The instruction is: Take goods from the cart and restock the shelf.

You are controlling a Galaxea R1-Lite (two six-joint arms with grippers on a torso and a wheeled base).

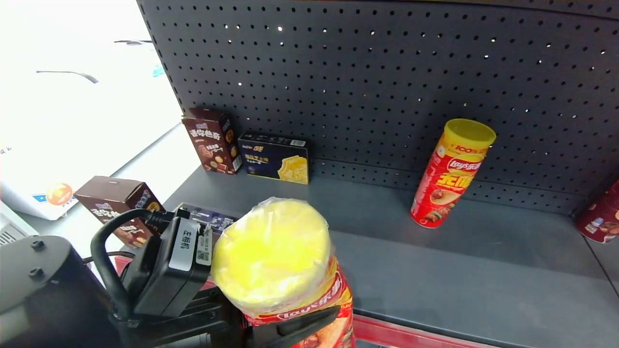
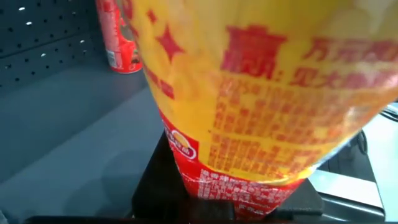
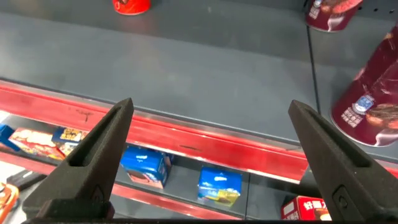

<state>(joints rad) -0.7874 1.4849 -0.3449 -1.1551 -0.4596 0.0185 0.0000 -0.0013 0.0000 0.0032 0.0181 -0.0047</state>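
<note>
Chip can (image 1: 273, 256) in left pincer (image 1: 290, 325)

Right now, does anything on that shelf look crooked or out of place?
Mostly tidy. One dark box near the front edge of the shelf seems to lie flat, while the brown box and blue box at the back stand upright. The chip can in the left gripper looks undamaged.

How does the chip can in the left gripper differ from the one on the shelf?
The held can sits in the left gripper by the shelf edge; the shelf can stands free near the pegboard. The held can's lid has clear wrap; the shelf can's looks bare. Both are red, yellow-lidded.
</note>
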